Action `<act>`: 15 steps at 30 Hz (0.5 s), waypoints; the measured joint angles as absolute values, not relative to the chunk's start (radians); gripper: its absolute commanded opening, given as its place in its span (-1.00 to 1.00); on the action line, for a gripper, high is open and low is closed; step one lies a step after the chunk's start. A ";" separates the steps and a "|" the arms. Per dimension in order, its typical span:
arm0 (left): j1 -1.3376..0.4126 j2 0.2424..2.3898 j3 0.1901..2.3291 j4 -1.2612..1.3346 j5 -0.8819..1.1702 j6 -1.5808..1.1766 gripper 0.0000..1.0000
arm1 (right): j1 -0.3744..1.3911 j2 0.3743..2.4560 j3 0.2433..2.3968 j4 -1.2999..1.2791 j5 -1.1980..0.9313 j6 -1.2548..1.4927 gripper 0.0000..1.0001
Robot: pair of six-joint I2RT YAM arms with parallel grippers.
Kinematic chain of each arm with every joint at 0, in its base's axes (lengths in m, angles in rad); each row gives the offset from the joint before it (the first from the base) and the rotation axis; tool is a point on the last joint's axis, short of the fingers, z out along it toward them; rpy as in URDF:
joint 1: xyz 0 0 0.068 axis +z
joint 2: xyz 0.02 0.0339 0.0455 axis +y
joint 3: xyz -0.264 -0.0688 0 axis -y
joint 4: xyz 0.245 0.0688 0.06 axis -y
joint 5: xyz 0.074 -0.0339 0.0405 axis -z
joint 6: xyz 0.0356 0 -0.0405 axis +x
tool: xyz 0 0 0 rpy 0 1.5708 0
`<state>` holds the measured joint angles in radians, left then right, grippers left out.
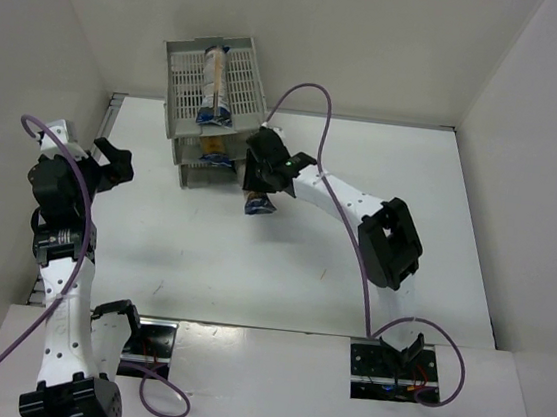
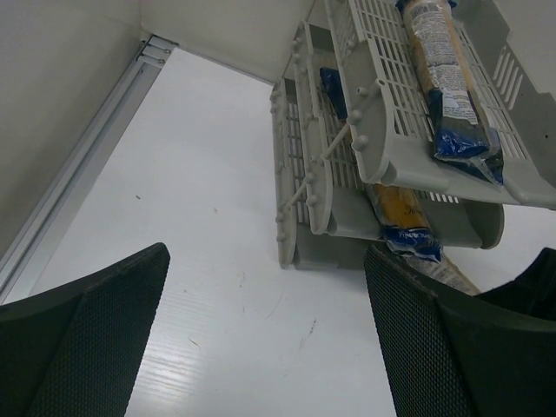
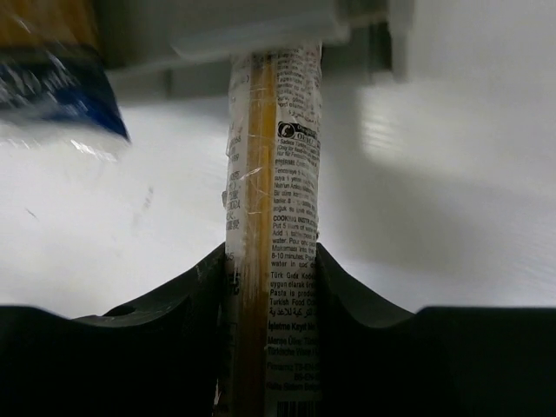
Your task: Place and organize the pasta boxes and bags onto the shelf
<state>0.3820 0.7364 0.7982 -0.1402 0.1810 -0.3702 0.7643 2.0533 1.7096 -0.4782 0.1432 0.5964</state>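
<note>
The grey shelf stands at the back left of the table. One spaghetti pack lies on its top tier and a second on the tier below. My right gripper is shut on the third pack, just right of the shelf's front. In the right wrist view the gripper squeezes this pack, whose far end reaches the shelf's lower edge. My left gripper is open and empty, left of the shelf. In the left wrist view it faces the shelf and both stored packs.
White walls enclose the table on the left, back and right. An aluminium rail runs along the left wall's foot. The right arm's elbow hangs over the table's right half. Purple cables loop over both arms.
</note>
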 measured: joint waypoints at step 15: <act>0.390 0.736 0.798 -0.139 0.180 -0.369 1.00 | 0.848 2.250 1.904 -0.490 0.249 0.639 -0.54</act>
<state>0.3904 0.7364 0.7982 -0.1394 0.1799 -0.3691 0.8478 2.2498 1.9041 -0.4904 0.2493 0.6388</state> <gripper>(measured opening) 0.998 0.444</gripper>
